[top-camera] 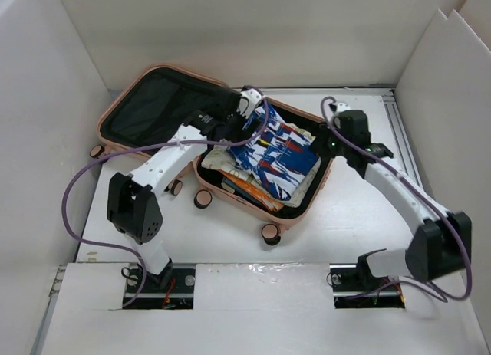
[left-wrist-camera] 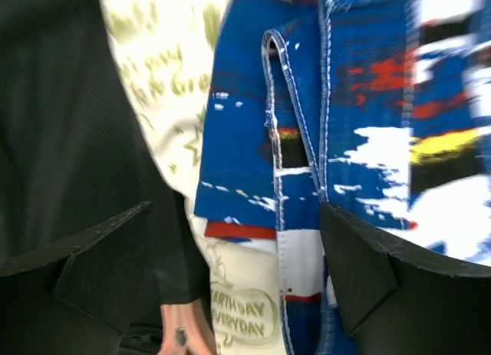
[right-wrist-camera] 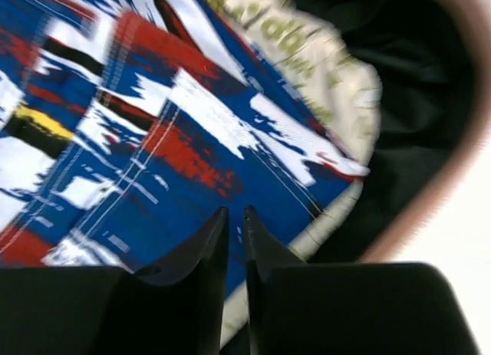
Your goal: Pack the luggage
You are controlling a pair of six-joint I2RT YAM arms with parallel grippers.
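My left claw (left-wrist-camera: 234, 209) stood wide, one finger over the black lining (left-wrist-camera: 54, 140) and the other over a blue, red and white patterned garment (left-wrist-camera: 368, 102), gripping nothing. A stitched fold of that garment ran up between the fingers. Beside it lay a cream cloth (left-wrist-camera: 153, 87) printed in green, partly under the garment. My right claw (right-wrist-camera: 236, 211) was narrowed to a thin slit with nothing visibly caught in it. It hung over the same garment near its edge, where the cream cloth showed from underneath against the lining.

The luggage (top-camera: 298, 215) lay open on the white bench (top-camera: 345, 225), in the far half and left of the middle. Its lid was thrown back toward the far left corner. The nearer shell was heaped with clothes, with the patterned garment on top and something orange (top-camera: 249, 190) under it toward the near rim. The caster wheels (top-camera: 270, 233) stuck out along the near side.
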